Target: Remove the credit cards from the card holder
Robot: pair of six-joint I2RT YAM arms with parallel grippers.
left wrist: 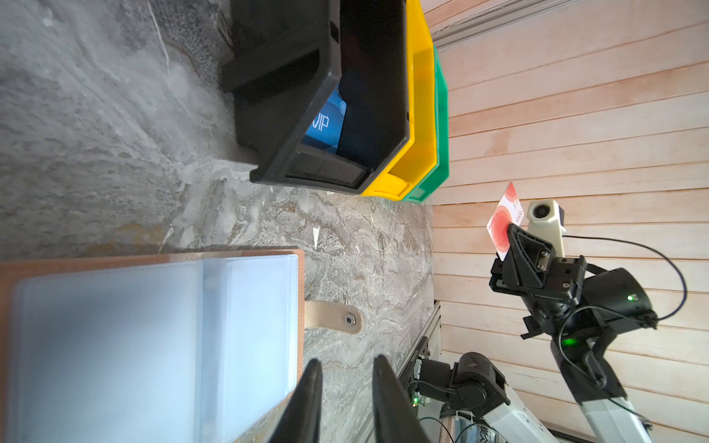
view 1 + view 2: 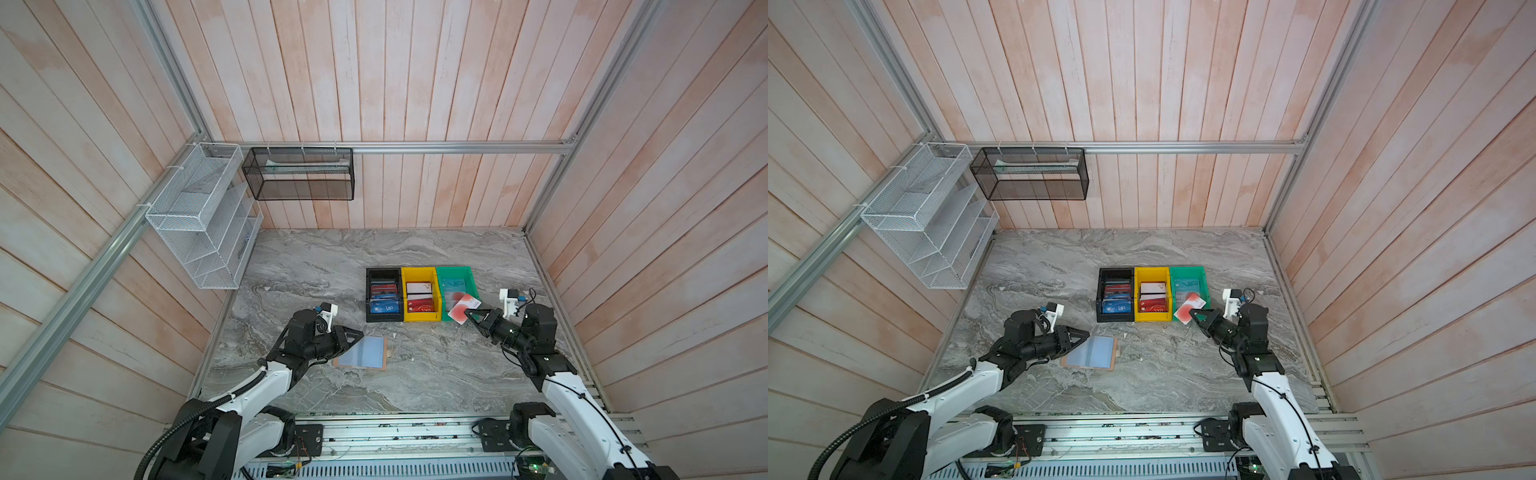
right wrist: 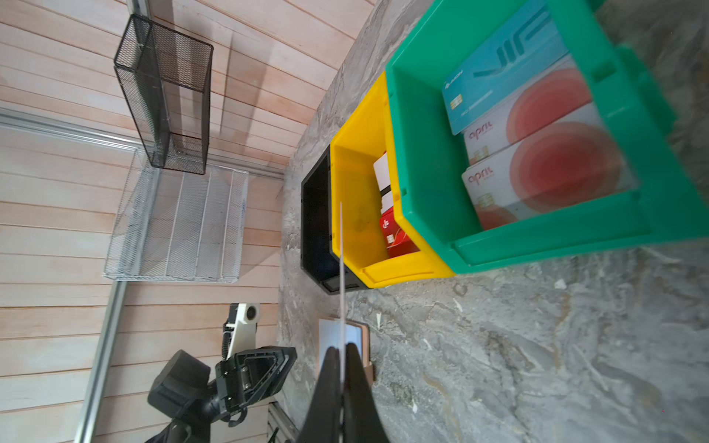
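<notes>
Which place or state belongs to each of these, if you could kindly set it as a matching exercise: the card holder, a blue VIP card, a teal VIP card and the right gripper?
1 card holder
2 blue VIP card
3 teal VIP card
4 right gripper

A in the green bin
B shut on a pale red-circle card
C lying open on the table
D in the black bin

Pairs: 1-C, 2-D, 3-A, 4-B
</notes>
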